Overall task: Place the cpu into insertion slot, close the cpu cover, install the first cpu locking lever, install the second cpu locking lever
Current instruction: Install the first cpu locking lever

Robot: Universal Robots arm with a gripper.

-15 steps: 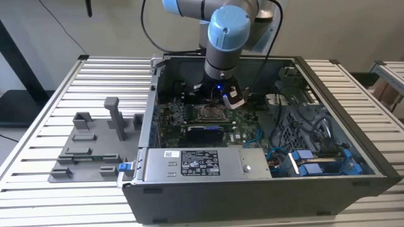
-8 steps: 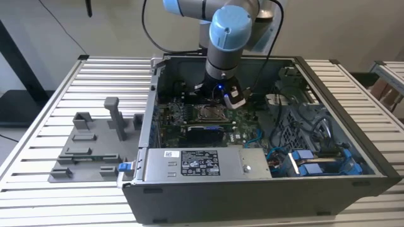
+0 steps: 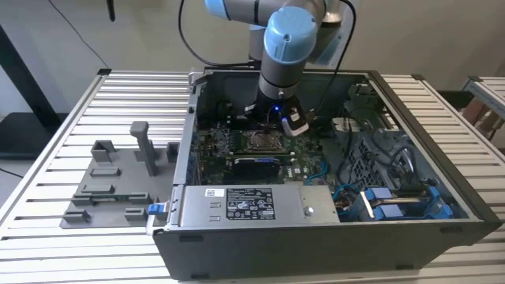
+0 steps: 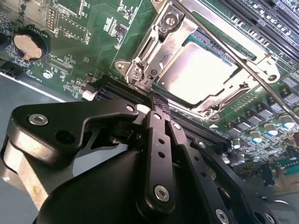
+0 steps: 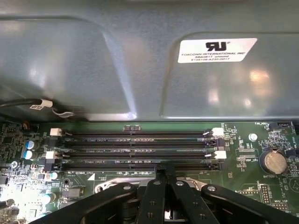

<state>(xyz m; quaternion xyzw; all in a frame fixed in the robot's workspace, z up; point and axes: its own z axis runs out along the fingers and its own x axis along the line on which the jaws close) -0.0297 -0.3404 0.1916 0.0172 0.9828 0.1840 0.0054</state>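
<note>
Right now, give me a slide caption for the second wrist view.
Shut gripper at an edge of the cpu cover, which lies down around the seated cpu.

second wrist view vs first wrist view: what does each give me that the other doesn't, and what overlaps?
Second wrist view: the cpu seated, the cpu cover lying flat around it, and a locking lever rod running along one edge of the cover.

First wrist view: the grey case wall with its white label, a tagged black cable, and the memory slots seen end to end.

Both wrist views: the hand with fingers together, the coin cell battery and the green motherboard.
</note>
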